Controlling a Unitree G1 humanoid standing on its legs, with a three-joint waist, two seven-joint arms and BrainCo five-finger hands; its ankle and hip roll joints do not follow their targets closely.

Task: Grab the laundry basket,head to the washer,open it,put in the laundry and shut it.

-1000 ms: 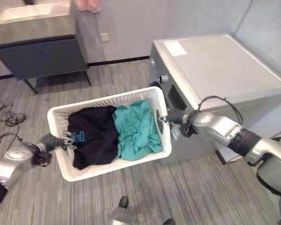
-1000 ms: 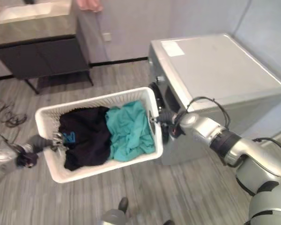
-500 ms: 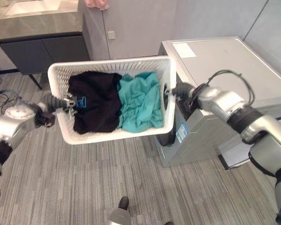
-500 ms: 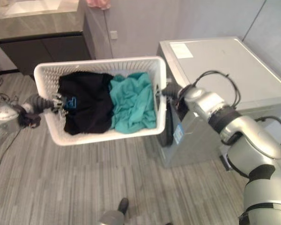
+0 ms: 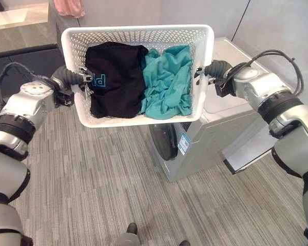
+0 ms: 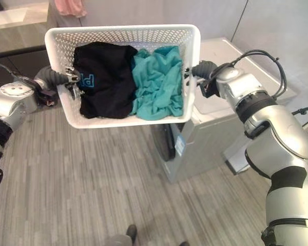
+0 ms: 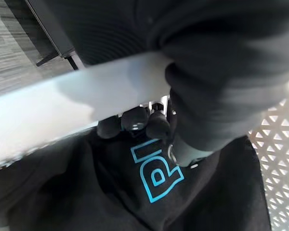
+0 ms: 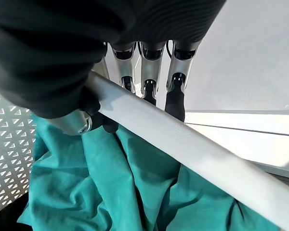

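I hold a white perforated laundry basket (image 5: 138, 35) up in the air, over the front of the grey washer (image 5: 220, 123). Inside lie a black garment with blue print (image 5: 115, 77) and a teal garment (image 5: 167, 82). My left hand (image 5: 74, 78) is shut on the basket's left rim (image 7: 62, 103), its fingers curled round it. My right hand (image 5: 211, 69) grips the right rim (image 8: 183, 151) the same way. The washer's round dark door (image 5: 164, 141) shows below the basket and looks closed.
A dark cabinet with a grey countertop (image 5: 20, 41) stands at the back left. A pink cloth (image 5: 69, 7) hangs behind the basket. Grey walls rise behind the washer. Striped grey floor (image 5: 92, 179) lies open in front.
The basket has risen higher and moved closer to the washer, now over its front. Both hands keep their grip on the rims. The camera has shifted too.
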